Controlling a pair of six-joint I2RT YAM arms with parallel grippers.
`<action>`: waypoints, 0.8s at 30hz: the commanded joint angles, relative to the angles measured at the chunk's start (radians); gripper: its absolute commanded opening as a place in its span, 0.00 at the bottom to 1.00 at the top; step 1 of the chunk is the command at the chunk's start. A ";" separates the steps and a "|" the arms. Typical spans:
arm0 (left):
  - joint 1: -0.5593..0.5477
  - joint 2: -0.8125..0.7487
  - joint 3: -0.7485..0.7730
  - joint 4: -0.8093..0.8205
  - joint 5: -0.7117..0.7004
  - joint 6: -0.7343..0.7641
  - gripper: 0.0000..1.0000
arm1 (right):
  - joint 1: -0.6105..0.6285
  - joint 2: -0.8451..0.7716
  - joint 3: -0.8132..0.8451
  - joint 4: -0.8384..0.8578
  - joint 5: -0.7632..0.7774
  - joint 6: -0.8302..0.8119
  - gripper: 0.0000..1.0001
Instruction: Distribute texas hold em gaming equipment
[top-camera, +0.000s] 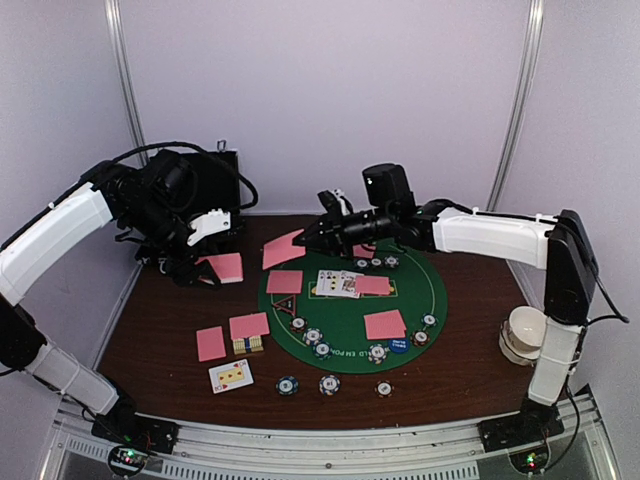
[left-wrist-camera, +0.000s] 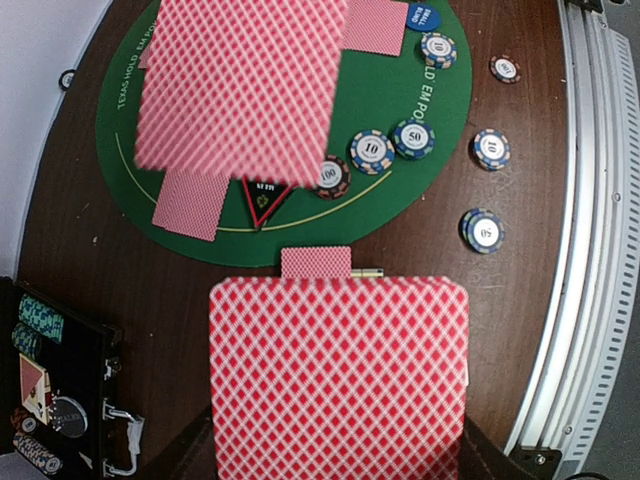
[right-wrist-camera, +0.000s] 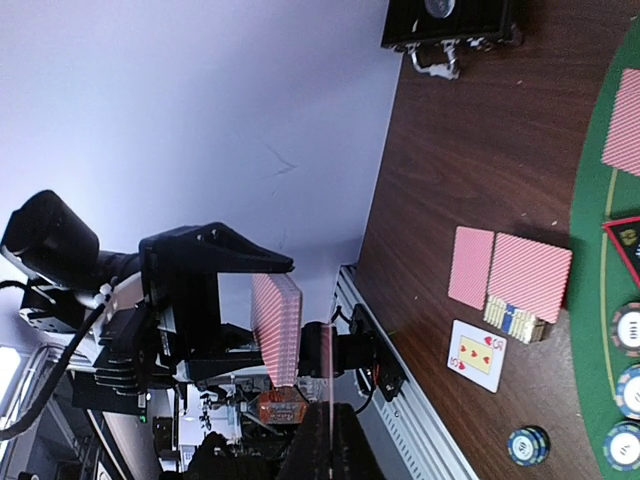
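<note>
My left gripper (top-camera: 205, 266) is shut on a deck of pink-backed cards (top-camera: 226, 266) above the table's left side; the deck fills the lower middle of the left wrist view (left-wrist-camera: 338, 380). My right gripper (top-camera: 312, 238) is shut on a single pink-backed card (top-camera: 283, 248), held in the air near the deck. That card is blurred in the left wrist view (left-wrist-camera: 240, 90) and edge-on in the right wrist view (right-wrist-camera: 327, 395). The green felt mat (top-camera: 345, 335) holds pink cards, face-up cards (top-camera: 338, 284), striped chips (top-camera: 313, 337), a blue button (top-camera: 399, 345) and the red-black triangle marker (top-camera: 285, 308).
A black hinged case (top-camera: 215, 185) stands open at the back left, with chips inside (left-wrist-camera: 40, 318). White paper cups (top-camera: 524, 335) sit at the right edge. Pink cards (top-camera: 249, 326) and a face-up card (top-camera: 230, 376) lie left of the mat; chips (top-camera: 329, 384) lie near the front.
</note>
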 joint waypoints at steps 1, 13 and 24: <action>0.006 -0.023 0.018 0.033 -0.003 0.004 0.00 | -0.103 -0.073 -0.057 -0.120 -0.010 -0.100 0.00; 0.008 -0.025 0.002 0.035 -0.018 0.010 0.00 | -0.337 0.058 -0.093 -0.375 0.118 -0.366 0.00; 0.023 -0.033 -0.010 0.035 -0.014 0.012 0.00 | -0.368 0.179 -0.078 -0.379 0.183 -0.413 0.00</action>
